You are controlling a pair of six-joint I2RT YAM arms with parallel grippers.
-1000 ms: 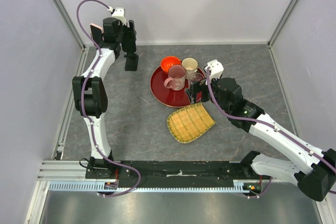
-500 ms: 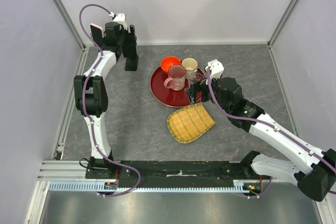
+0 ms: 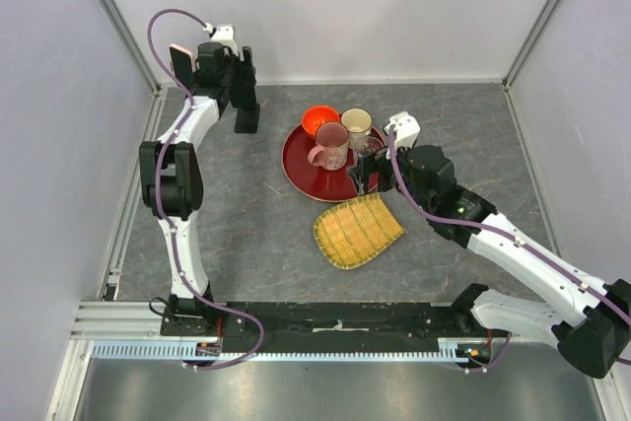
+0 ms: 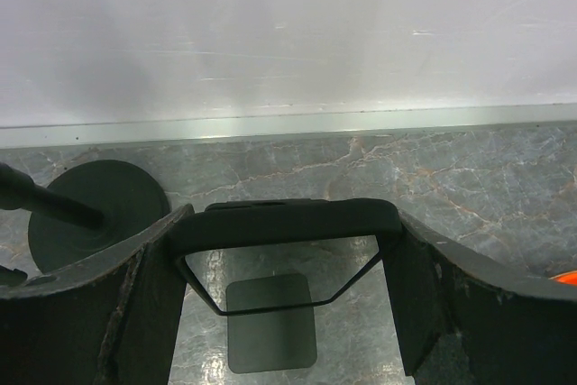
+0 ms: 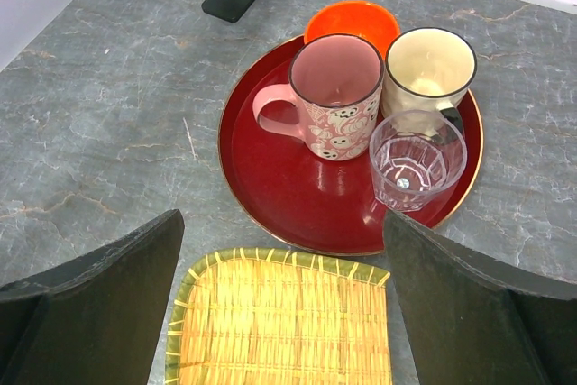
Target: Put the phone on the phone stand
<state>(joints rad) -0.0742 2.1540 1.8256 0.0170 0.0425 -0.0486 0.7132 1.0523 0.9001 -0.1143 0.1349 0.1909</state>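
Black and rectangular-based, the phone stand (image 4: 95,209) sits on the grey worktop (image 4: 487,178) just below the left fingers (image 4: 144,304). Those fingers stand wide and clamp the phone (image 4: 284,223) by its two sides. Its dark edge spans the gap between them, right over the stand's base. Farther right, the right fingers (image 5: 99,313) gape wide with nothing gripped, above a woven tray (image 5: 288,331). Ahead of them a red tray (image 5: 270,196) carries a pink mug (image 5: 329,92), a cream cup (image 5: 431,65) and a clear glass (image 5: 416,160), with an orange bowl (image 5: 352,20) at its far rim.

Bright even light, soft shadows, frames mostly sharp
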